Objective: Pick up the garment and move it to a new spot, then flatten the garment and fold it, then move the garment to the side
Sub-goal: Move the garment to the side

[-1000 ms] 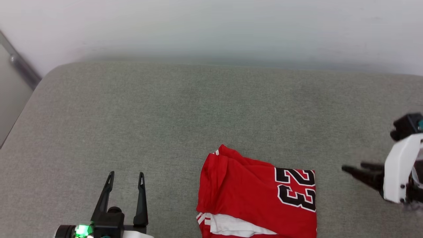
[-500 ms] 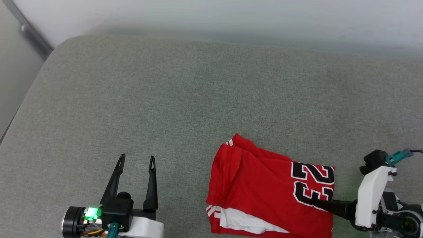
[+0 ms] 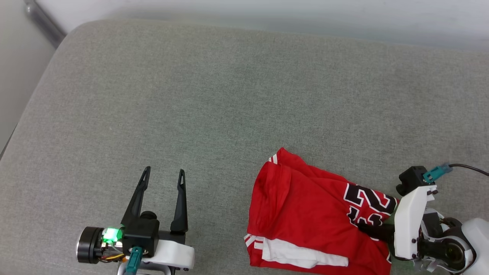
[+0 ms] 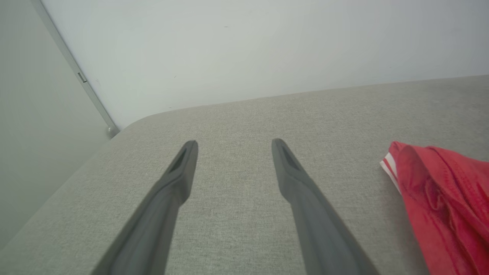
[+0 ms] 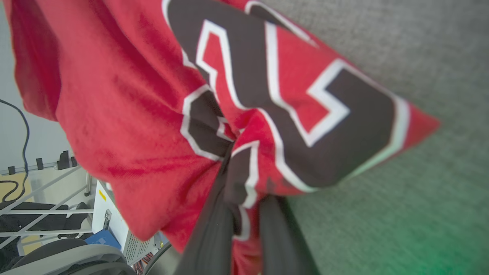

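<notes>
The folded jersey (image 3: 305,206) lies near-right on the grey cushion (image 3: 191,95). The right fingers (image 5: 214,221) clench its numbered edge, likely to drag it aside; the left fingers (image 3: 179,202) hover spread, empty.

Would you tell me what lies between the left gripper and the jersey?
Only bare grey cushion, seen in the head view, separates left gripper from jersey.

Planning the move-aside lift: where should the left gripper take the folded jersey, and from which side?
Likely its left folded edge, approached from the robot's left, straddling the layers. That edge of the garment faces the open left gripper and looks stacked and slightly raised; the right gripper is shut on the "23" side opposite.
</notes>
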Controlling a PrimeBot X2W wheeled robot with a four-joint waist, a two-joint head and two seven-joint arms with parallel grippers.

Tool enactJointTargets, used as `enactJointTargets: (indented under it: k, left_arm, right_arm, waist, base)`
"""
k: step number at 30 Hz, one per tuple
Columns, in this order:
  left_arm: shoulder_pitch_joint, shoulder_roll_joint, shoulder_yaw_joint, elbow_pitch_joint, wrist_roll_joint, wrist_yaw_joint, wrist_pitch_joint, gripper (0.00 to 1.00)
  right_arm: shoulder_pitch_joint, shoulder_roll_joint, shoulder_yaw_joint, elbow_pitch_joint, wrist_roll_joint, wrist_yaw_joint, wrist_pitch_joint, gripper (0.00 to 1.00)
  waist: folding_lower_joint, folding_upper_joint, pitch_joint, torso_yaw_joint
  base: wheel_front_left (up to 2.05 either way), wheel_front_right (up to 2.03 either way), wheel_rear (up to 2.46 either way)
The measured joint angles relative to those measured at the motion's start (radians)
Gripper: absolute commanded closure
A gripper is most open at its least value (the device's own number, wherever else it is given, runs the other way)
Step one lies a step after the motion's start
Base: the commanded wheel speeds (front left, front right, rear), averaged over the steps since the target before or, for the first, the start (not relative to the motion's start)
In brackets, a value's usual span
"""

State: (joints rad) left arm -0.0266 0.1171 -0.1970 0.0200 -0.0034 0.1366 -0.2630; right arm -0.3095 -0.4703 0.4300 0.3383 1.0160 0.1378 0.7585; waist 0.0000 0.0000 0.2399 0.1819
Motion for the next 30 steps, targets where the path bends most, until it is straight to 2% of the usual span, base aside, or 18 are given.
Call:
enactJointTargets:
  k: [7,11,15,21,26,30]
  left_arm:
    - [0.021,0.002,0.01,0.013,-0.002,0.008,0.0,0.0]
    - [0.042,0.005,0.021,0.007,-0.003,0.017,0.0,0.0]
    - [0.069,0.008,0.038,-0.004,-0.01,0.025,0.0,0.0]
    - [0.078,0.018,0.051,-0.02,-0.008,0.025,0.0,0.0]
    - [0.057,0.029,0.058,-0.037,0.0,0.025,0.0,0.0]
    - [0.028,0.05,0.06,-0.048,0.007,0.015,0.0,0.0]
  right_arm:
    - [-0.026,-0.055,0.093,-0.047,0.007,-0.006,-0.077,1.0]
    - [-0.082,-0.111,0.139,-0.119,-0.006,-0.007,-0.127,1.0]
    - [-0.133,-0.176,0.165,-0.186,-0.012,-0.007,-0.148,1.0]
    - [-0.188,-0.319,0.186,-0.267,-0.06,-0.007,-0.147,1.0]
    - [-0.246,-0.402,0.173,-0.263,-0.113,-0.007,-0.152,1.0]
    - [-0.291,-0.457,0.16,-0.197,-0.167,-0.006,-0.151,1.0]
  waist:
    - [0.0001,0.0,-0.041,-0.015]
    - [0.0,0.0,-0.071,-0.042]
    - [0.0001,0.0,-0.089,-0.094]
    - [0.0001,0.0,-0.086,-0.197]
    - [0.0001,0.0,-0.05,-0.279]
    - [0.0001,0.0,0.01,-0.323]
  base:
    - [0.0,0.0,0.0]
    - [0.0,0.0,0.0]
    - [0.0,0.0,0.0]
    - [0.0,0.0,0.0]
    - [0.0,0.0,0.0]
    - [0.0,0.0,0.0]
